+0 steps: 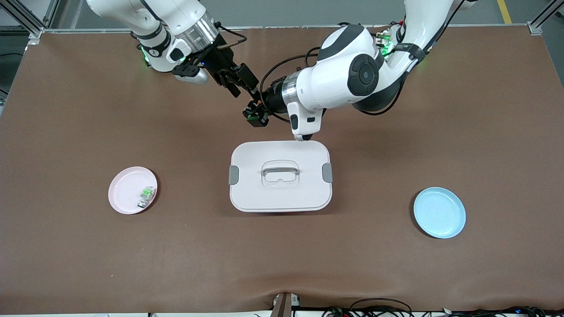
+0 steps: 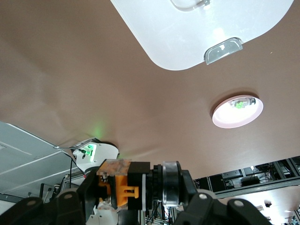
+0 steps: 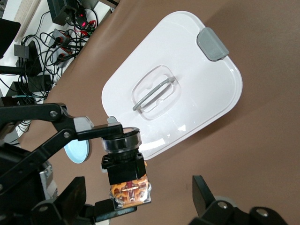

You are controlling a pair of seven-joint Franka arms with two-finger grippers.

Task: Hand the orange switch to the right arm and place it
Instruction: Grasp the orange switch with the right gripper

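Bench (image 1: 88, 264) covered edge to edge by a brown mat, faintly creased near the front camera. Aluminium frame posts (image 1: 26, 20) stand at the bench corners by the arm bases; grey floor there, with a yellow line (image 1: 504, 11) at one corner. Loose black cables (image 1: 379, 306) and small electronics lie along the edge nearest the front camera. Lighting even and overhead, soft shadows.
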